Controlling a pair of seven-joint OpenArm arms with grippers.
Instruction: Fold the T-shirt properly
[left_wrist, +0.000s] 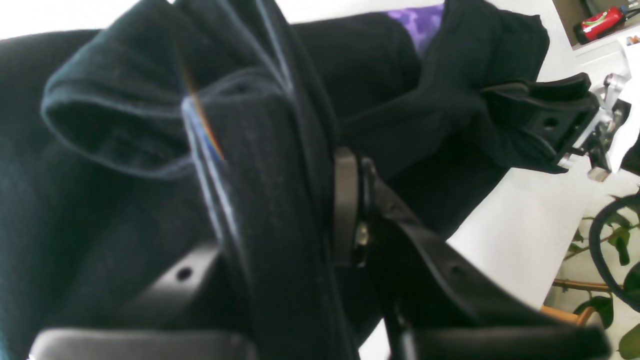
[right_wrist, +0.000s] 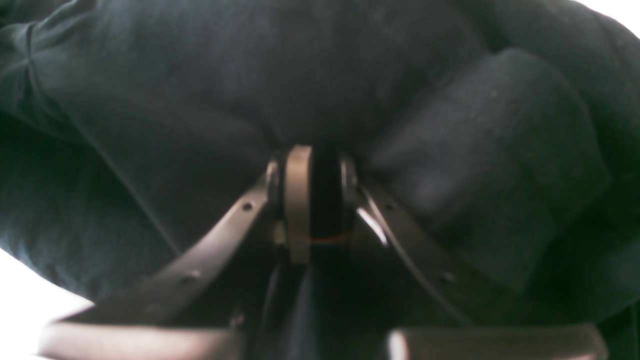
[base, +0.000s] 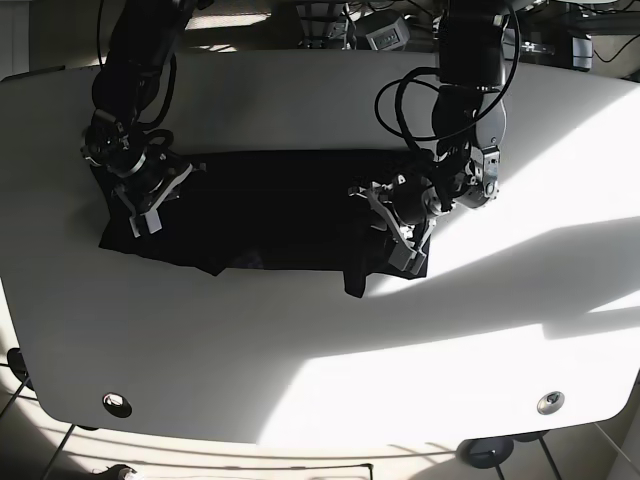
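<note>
Gripping state, left gripper (left_wrist: 320, 200): the jaws are clamped on a thick vertical fold of the black T-shirt (base: 270, 205); dark cloth fills the gap between one pad and the opposite finger in the left wrist view.
Gripping state, right gripper (right_wrist: 320, 195): the jaws are pressed together on a narrow pinch of the same cloth, with the fabric bulging in rolls above and to both sides of them.
Left gripper, place: in the base view it (base: 398, 222) sits over the shirt's end that lies nearer the bench's right edge, where the cloth is bunched and a small flap hangs toward the front edge.
Right gripper, place: in the base view it (base: 140, 190) sits at the shirt's opposite end, nearer the left edge of the bench.
T-shirt: stretched as a long dark band between the two grippers, lying on the bench's rear half, its front hem uneven; a patch of purple print (left_wrist: 420, 22) shows at one fold in the left wrist view.
Bench (base: 320, 350): white, with rounded corners and strong bands of sunlight across its right and front parts.
Beyond the bench: green plant leaves (left_wrist: 620, 240) and a red object (left_wrist: 600, 22) appear at the edge of the left wrist view.
</note>
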